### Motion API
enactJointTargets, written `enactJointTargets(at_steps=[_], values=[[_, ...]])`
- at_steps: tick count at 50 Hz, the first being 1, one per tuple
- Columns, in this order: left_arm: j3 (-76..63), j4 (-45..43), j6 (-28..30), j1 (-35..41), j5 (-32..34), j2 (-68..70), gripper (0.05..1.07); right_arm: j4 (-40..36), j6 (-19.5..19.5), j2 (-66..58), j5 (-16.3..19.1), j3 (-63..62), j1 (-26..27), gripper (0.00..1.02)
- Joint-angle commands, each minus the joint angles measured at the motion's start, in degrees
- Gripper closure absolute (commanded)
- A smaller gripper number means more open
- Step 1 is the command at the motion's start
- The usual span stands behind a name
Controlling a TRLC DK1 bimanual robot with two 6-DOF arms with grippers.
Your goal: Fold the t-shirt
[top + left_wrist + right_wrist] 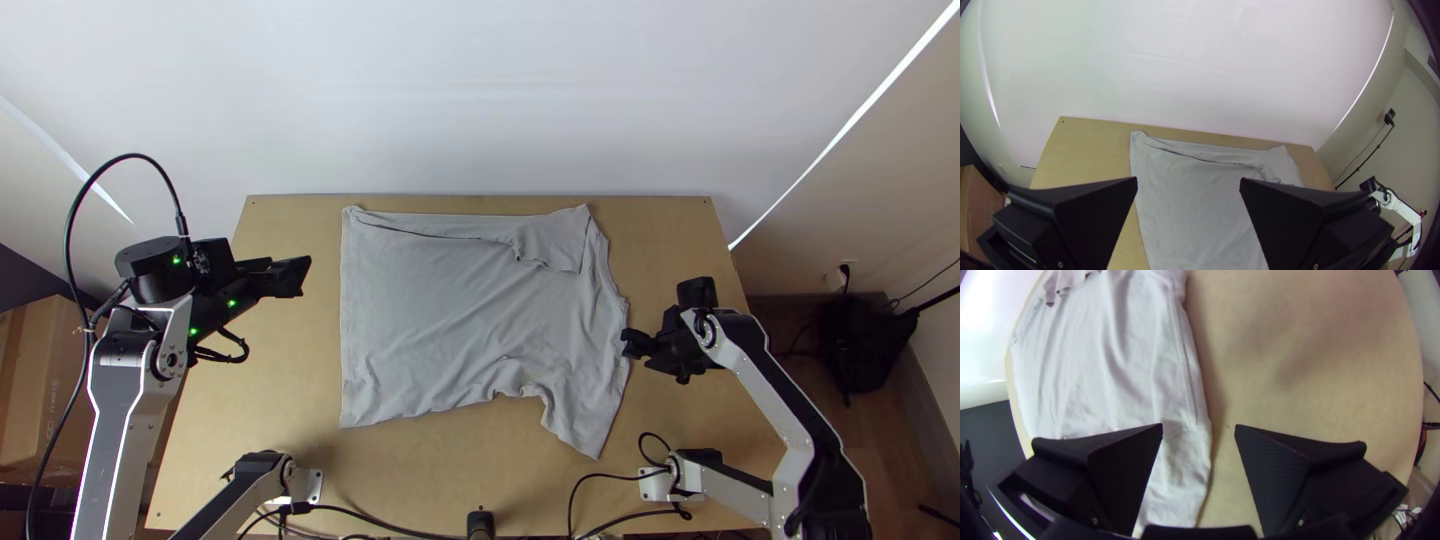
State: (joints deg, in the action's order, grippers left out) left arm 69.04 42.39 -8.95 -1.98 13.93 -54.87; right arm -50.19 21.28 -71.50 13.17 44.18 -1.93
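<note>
Left gripper (292, 277) raised high, fingers apart, right gripper (630, 343) near t-shirt's edge (620, 300), fingers parted

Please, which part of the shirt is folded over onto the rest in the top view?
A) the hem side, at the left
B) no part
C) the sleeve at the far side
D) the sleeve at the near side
C: the far sleeve lies turned inward on the shirt, while the near sleeve points outward.

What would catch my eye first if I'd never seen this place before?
Probably the grey t-shirt, spread across the middle of the wooden table, its far side partly folded over. Then the left robot arm and right robot arm flanking it, their black fingers open.
</note>
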Motion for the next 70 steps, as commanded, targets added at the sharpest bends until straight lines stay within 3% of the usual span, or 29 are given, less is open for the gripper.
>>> enactJointTargets(at_steps=[1, 15, 19, 22, 26, 28, 40, 44, 53, 59, 70], values=[[-1.1, 0.59, 0.78, 0.22, 0.39, 0.73, 0.09, 0.45, -2.38, -3.91, 0.63, -1.91, 0.44, 0.44], [-2.24, 0.5, 1.39, 0.22, 0.3, 0.03, 0.09, 2.73, -3.35, -8.91, 2.48, -2.96, 0.26, 0.45], [-3.03, 0.5, 1.83, 0.13, 0.3, -0.15, 0.09, 4.4, -3.35, -9.0, 3.0, -3.84, -0.79, 0.54], [-3.91, 1.91, 3.59, 0.22, 0.3, -0.5, 0.1, 7.04, -3.26, -8.65, 3.0, -4.98, -1.49, 0.67], [-4.87, 6.74, 8.25, 0.22, 0.48, -1.2, 0.1, 10.56, -3.08, -7.68, 2.92, -6.57, -2.02, 0.85], [-5.84, 9.82, 11.76, 0.22, 1.36, -1.38, 0.11, 12.14, -3.08, -6.89, 2.83, -7.09, -2.11, 0.99], [-13.75, 33.11, 36.81, 0.57, 2.15, 0.64, 0.11, 12.4, -3.0, -3.03, 2.92, -7.36, -1.76, 1.0], [-16.04, 38.38, 41.65, 0.75, 0.57, 1.26, 0.11, 12.14, -3.0, -2.24, 2.92, -7.27, -1.76, 1.0], [-21.22, 38.29, 41.65, 2.24, -1.45, -0.32, 0.11, 11.87, -1.94, -0.13, 2.92, -7.53, -2.81, 1.0], [-25.71, 32.75, 35.84, 8.57, -4.18, -1.38, 0.2, 11.79, -1.41, 1.28, 2.92, -7.88, -3.43, 1.0], [-29.22, 27.39, 31.1, 15.25, -6.02, -6.21, 0.2, 11.17, -1.15, 3.13, 2.92, -8.06, -3.6, 1.0]])
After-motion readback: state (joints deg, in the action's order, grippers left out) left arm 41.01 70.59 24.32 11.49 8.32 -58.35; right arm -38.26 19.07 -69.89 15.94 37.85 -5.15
